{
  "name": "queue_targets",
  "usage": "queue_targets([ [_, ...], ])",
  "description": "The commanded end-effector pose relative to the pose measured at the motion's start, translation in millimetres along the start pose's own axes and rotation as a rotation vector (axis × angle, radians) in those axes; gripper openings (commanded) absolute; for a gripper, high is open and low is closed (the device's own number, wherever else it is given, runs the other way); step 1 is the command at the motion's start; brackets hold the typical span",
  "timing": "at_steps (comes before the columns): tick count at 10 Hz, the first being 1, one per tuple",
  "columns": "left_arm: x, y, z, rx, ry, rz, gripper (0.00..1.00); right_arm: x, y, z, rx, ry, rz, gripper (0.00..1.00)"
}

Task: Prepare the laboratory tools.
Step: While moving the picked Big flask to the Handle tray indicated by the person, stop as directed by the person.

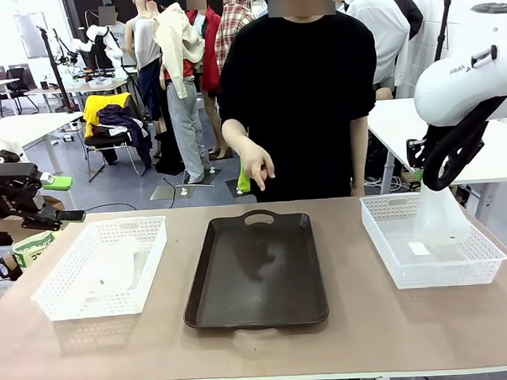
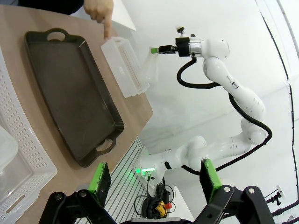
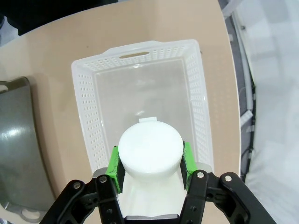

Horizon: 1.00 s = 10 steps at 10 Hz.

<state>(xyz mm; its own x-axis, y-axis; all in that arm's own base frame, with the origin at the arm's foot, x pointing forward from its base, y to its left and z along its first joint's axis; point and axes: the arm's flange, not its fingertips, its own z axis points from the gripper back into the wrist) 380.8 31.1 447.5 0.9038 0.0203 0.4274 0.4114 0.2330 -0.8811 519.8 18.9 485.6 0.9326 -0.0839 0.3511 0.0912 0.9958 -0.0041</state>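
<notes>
My right gripper is shut on the neck of a translucent milky-white flask and holds it upright over the right white basket. From the front, that flask hangs inside the right basket under the right gripper. A second flask lies on its side in the left white basket. Beyond the table's left edge my left gripper stands open with nothing between its green pads. The left wrist view shows the held flask far off.
A dark brown tray with handles lies between the baskets. The person stands at the far side, one hand hanging over the tray's far end, a finger pointing down over the middle of it.
</notes>
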Motion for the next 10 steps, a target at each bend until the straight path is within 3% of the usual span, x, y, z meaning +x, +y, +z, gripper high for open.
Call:
queue_targets([
  [1, -0.1, -1.8, 2.1, -0.011, -0.001, 0.0, 1.0, 3.3, 0.3, -7.1, -0.001, 0.01, 0.0, 0.0],
  [8, -0.1, -1.8, 2.1, -0.011, -0.001, 0.0, 1.0, -1.1, -0.3, -8.4, -0.002, 0.017, 0.0, 0.0],
  [10, -0.1, -1.8, 2.1, -0.011, -0.001, 0.0, 1.0, -2.0, 14.0, 23.2, -0.019, -0.046, 0.048, 0.0],
])
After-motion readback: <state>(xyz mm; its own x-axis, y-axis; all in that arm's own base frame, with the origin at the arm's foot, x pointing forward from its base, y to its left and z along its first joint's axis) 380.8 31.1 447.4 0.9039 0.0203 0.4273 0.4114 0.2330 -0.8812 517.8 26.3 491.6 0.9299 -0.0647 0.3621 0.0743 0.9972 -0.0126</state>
